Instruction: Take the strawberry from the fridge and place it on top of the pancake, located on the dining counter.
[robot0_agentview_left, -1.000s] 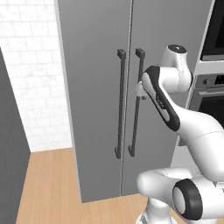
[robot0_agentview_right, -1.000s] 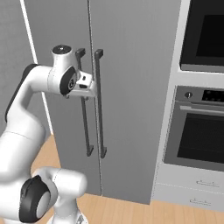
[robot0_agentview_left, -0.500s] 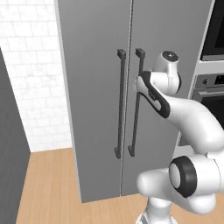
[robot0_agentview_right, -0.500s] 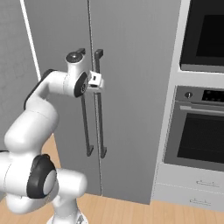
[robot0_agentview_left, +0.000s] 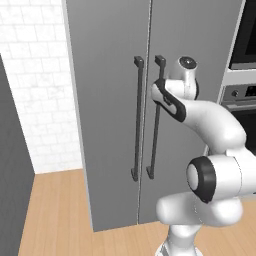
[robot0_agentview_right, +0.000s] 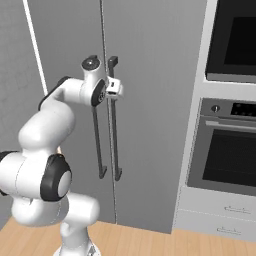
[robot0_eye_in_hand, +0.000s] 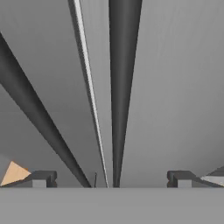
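Two dark handles (robot0_agentview_left: 147, 122) on the closed fridge (robot0_agentview_left: 110, 100); tool (robot0_eye_in_hand: 111, 177) spread wide around the right one

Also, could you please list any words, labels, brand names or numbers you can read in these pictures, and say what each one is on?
There is no readable text in any view.
The fridge doors and bar handles are plain grey, with no brand or label.
The oven has a knob and a dark control panel with faint marks, too small and blurred to read.
The robot arm carries a small white marking on its dark wrist band, too blurred to read.
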